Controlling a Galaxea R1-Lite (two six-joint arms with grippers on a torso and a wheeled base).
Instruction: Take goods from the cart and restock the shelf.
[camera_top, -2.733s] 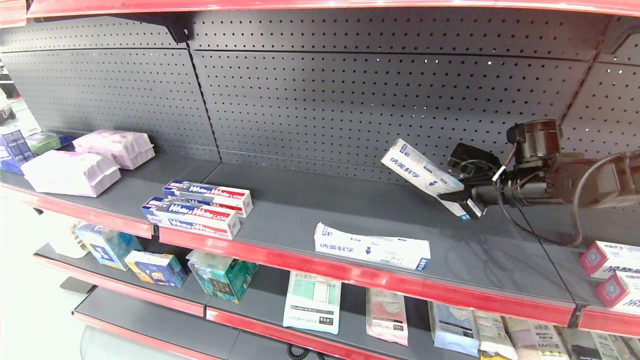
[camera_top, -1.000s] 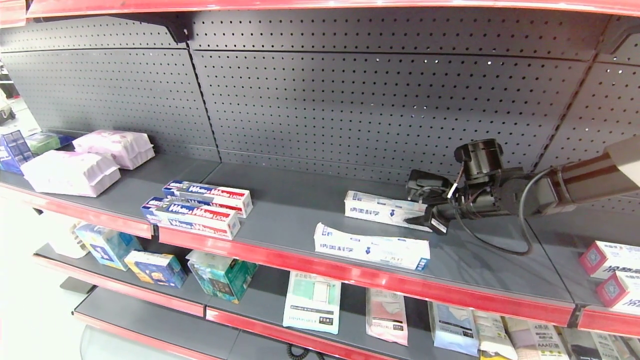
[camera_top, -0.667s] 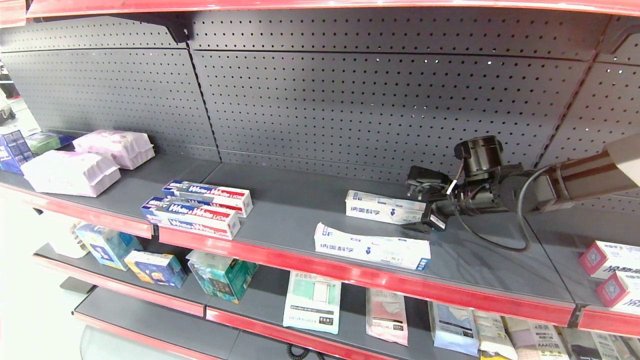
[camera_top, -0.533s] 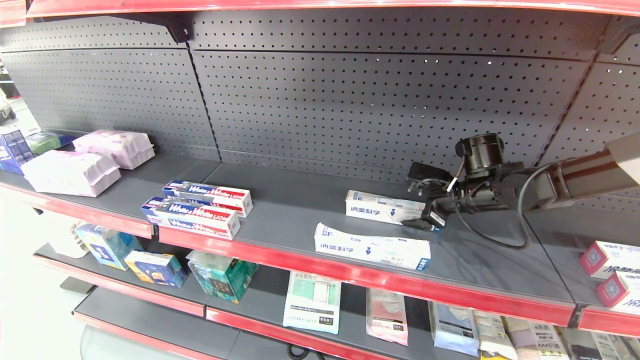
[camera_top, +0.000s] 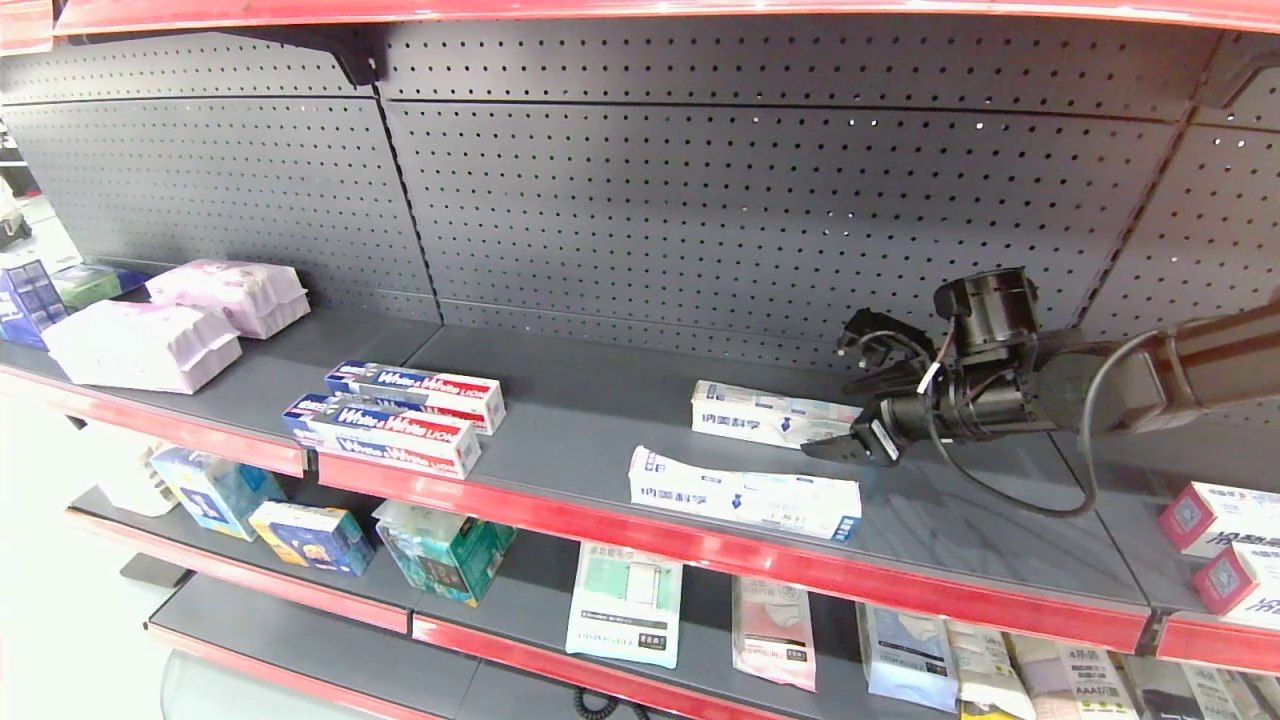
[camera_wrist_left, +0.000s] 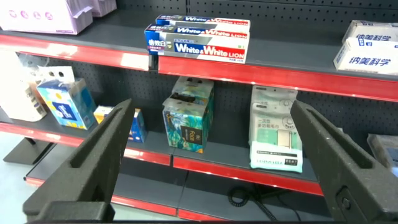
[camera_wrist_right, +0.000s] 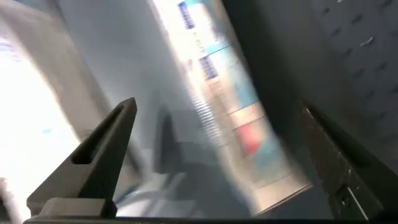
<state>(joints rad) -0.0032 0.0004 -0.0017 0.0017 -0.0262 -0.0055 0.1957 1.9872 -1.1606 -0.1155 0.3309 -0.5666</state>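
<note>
Just set down the long white-and-blue cardboard box (camera_top: 765, 414) right of centre on the grey metal shelf (camera_top: 600, 405). Pulled the right gripper (camera_top: 840, 441) back, spread open. One more restocked, looks like.

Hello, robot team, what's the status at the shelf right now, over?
Status: right gripper open, at the rear toothpaste box end. Box flat on the shelf, behind a matching box. The left gripper open, empty. Nothing in the way.

Black right gripper (camera_top: 838, 441), looping cable (camera_top: 1000, 490), dark arm (camera_top: 1200, 370).
</note>
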